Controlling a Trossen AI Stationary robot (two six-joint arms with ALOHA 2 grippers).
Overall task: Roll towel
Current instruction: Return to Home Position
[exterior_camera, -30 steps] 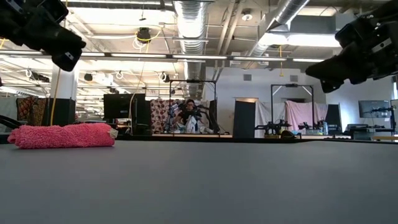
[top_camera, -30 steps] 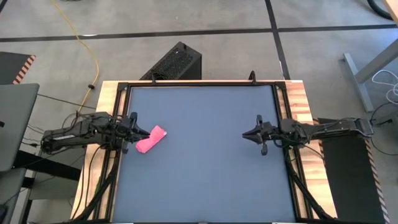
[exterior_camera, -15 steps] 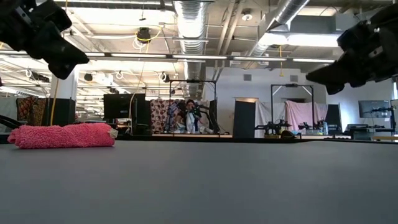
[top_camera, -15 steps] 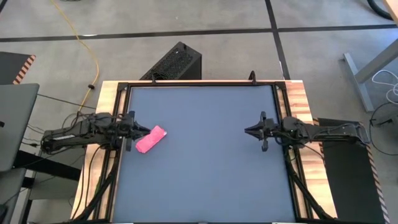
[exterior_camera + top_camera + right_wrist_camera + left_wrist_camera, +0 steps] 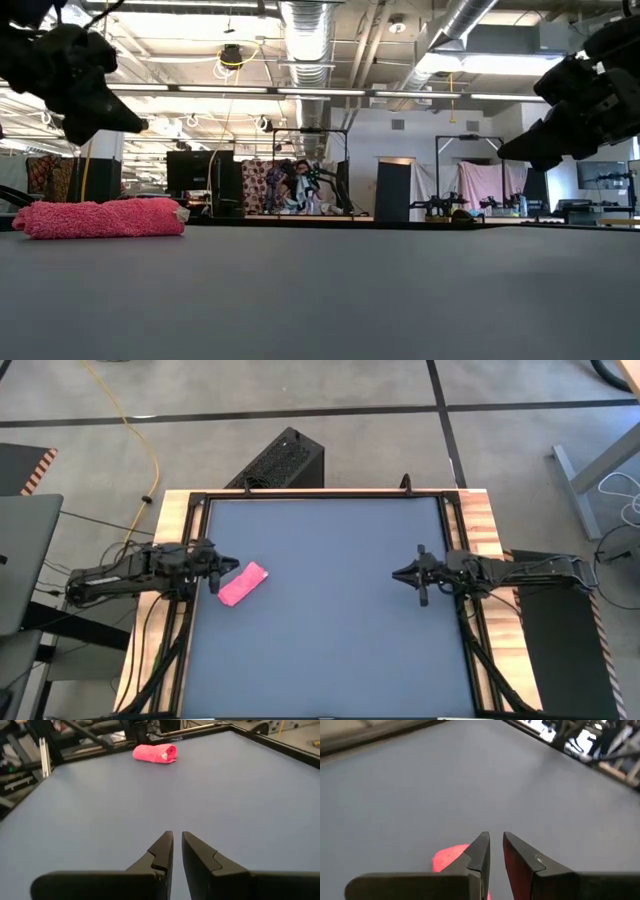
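Pink towel (image 5: 243, 584) stays put; left hand (image 5: 232, 567), pressed together, has lowered a little; right hand (image 5: 397, 573) likewise closed.

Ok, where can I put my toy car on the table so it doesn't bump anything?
The whole middle of the table is bare, from the pink towel across to the right arm, plus the near and far strips. It is crowded only at the left edge, where the left arm hangs beside the towel, and at the right edge, where the right arm hangs.
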